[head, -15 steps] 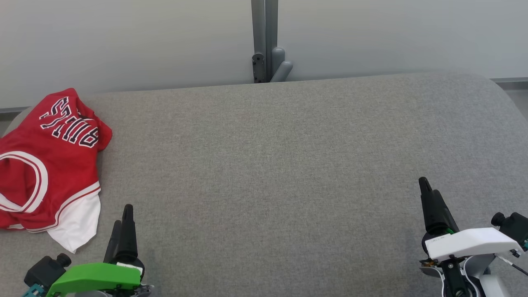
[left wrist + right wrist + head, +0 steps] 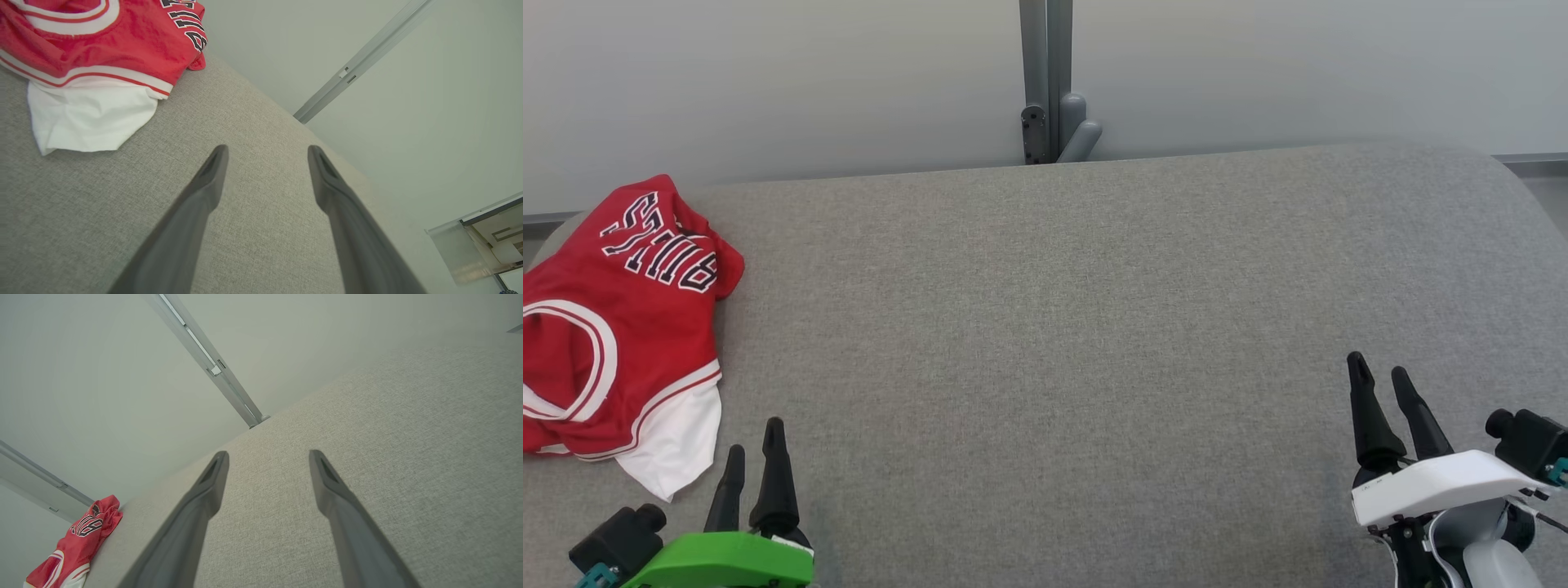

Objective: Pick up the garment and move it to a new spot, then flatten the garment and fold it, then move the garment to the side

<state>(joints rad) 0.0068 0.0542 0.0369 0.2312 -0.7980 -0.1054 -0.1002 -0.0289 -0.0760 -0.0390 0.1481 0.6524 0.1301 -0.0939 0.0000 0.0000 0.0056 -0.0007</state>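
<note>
Left gripper (image 2: 754,436) and right gripper (image 2: 1377,364) both keep their fingers open, empty, as in the earlier frame, left just beside the red garment (image 2: 613,327), right well apart from it, garment's left side cropped.

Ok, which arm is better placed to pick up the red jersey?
Left. The left gripper, jaws open, sits just beside the jersey; the right gripper is far across the grey surface.

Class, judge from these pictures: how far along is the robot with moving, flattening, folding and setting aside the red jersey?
Done: nothing visibly; the red jersey lies bunched and unfolded at the left end of the grey surface. In hand: the left gripper and right gripper are open, apart from it, the left nearer. Left: pick up, move, flatten, fold, set aside.
</note>
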